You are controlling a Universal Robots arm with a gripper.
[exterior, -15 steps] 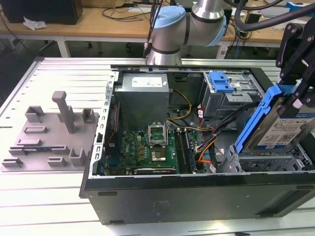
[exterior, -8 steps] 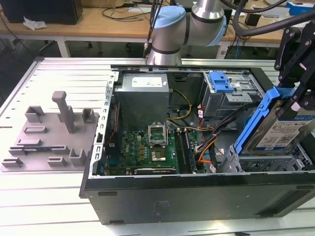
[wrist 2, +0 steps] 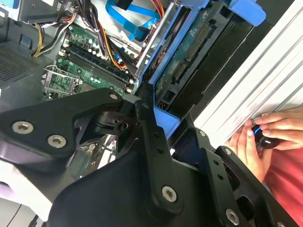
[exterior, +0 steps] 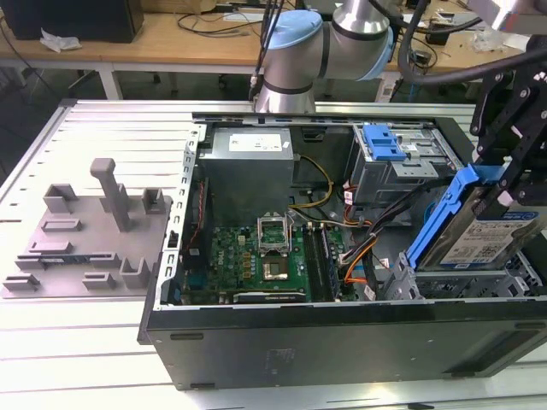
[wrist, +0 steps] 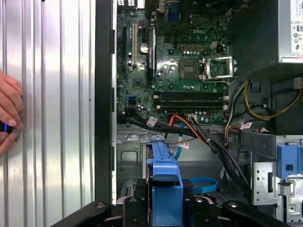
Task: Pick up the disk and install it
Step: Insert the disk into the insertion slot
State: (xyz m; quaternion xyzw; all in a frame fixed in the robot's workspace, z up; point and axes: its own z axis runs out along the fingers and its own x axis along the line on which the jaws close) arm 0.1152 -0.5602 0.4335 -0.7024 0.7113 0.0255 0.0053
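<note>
Blue-railed disk [exterior: 494, 237], tilted, 3 o'clock in case [exterior: 342, 342]: your fingers [wrist 2: 150, 137] clamp it; likely install step; rails [exterior: 440, 218] must meet bay [exterior: 410, 278].

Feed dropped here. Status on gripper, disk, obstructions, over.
Gripper shut on the disk. Disk tilted over the open case, not yet seated. Loose cables close beside it; a person's hands at the table, outside the case.

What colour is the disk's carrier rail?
Blue; the rail along the disk shows best in the exterior view.
</note>
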